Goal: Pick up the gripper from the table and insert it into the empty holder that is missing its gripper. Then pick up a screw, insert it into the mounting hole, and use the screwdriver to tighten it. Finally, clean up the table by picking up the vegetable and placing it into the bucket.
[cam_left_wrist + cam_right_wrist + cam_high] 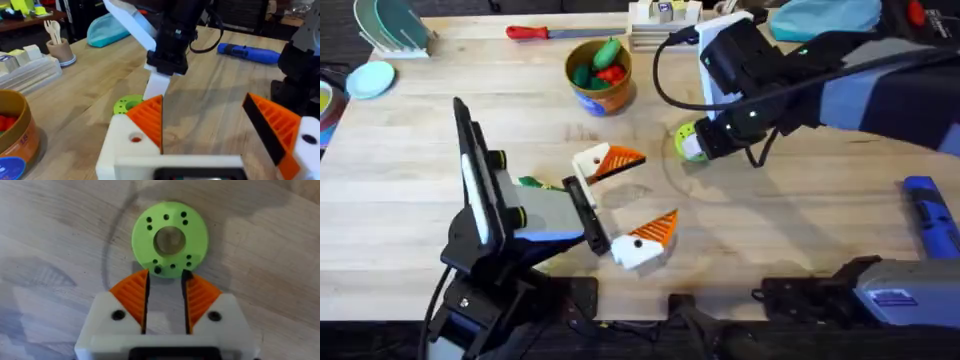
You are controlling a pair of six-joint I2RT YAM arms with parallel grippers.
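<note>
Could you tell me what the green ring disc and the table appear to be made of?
The green ring disc looks like matte moulded or printed plastic: a uniform lime colour, with clean small holes around its centre bore. The table appears to be light wood, perhaps butcher block, given its visible grain and plank seams; its finish looks satin rather than glossy.

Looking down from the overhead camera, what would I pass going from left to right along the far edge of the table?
A light-blue dish → the red-handled screwdriver → the bucket holding green and red toy vegetables → a clear tray of small parts → a teal pouch.
</note>
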